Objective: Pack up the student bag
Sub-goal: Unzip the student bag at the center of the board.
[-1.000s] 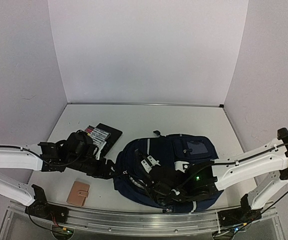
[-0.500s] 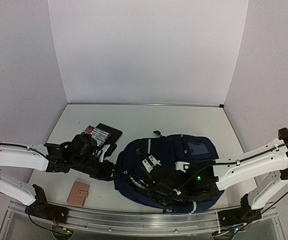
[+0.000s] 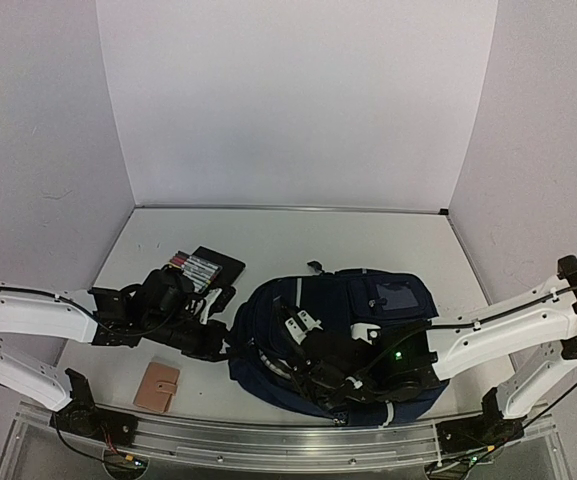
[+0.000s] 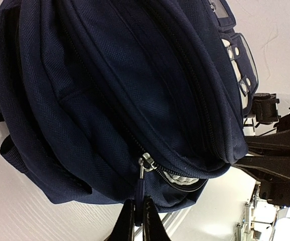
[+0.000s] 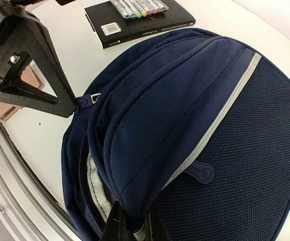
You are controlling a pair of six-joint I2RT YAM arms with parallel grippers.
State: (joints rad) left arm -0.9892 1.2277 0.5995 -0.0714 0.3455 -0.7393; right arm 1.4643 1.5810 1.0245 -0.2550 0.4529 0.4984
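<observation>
The student bag point(image 3: 368, 315) is a dark navy backpack lying flat in the middle-right of the table. My left gripper point(image 3: 222, 345) is at the bag's left edge. In the left wrist view it point(image 4: 138, 222) is shut on the navy zipper pull point(image 4: 140, 193), which hangs from the metal slider point(image 4: 148, 163). Beside the slider the zip gapes a little over a grey lining point(image 4: 185, 178). My right gripper point(image 5: 133, 227) is shut on a fold of the bag's point(image 5: 220, 130) fabric at its near edge. A grey stripe point(image 5: 225, 108) crosses the bag.
A black book point(image 3: 214, 273) with several markers point(image 3: 192, 265) on it lies left of the bag. A tan wallet point(image 3: 157, 386) lies near the front left. A metal rail point(image 3: 268, 440) runs along the near edge. White walls close in the back and sides.
My left gripper has moved slightly right to the bag's edge and closed on the zipper pull. The right arm has not moved.
</observation>
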